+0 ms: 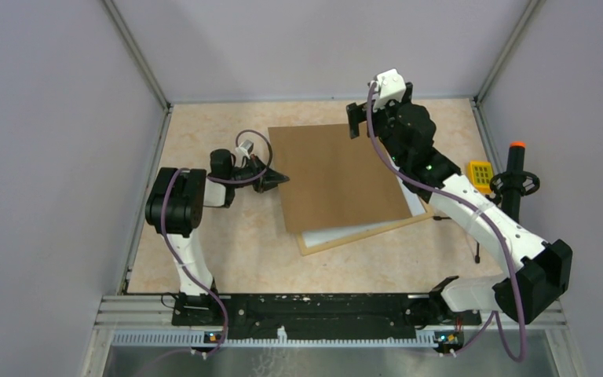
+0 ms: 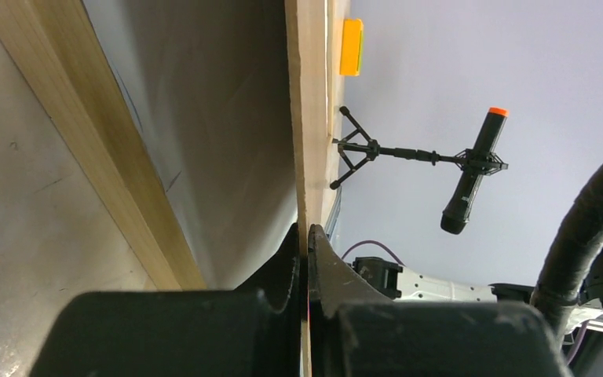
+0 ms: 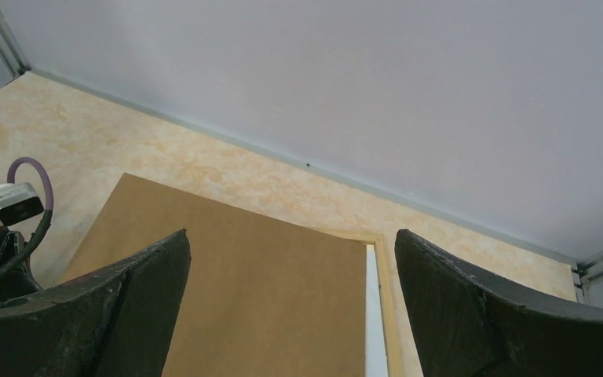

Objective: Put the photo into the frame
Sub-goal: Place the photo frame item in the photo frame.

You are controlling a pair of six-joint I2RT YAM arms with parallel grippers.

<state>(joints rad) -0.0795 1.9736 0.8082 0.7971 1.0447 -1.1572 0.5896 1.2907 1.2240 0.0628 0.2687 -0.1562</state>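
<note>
One pinch: the left gripper (image 1: 276, 179) is clamping the nine o'clock edge of the backing board (image 1: 338, 177), the right gripper (image 1: 354, 120) hovering open at one o'clock. Slipping risks slamming it onto the frame (image 1: 361, 236); no photo is showing

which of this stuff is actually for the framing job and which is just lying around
For the job:
- thin light wood rectangular frame
- flat brown backing board, held askew above the frame, its edge pinched by the left gripper
- the photo isn't visible

Lying about:
- small yellow keypad-like block
- black handle with orange tip on a stand
</note>
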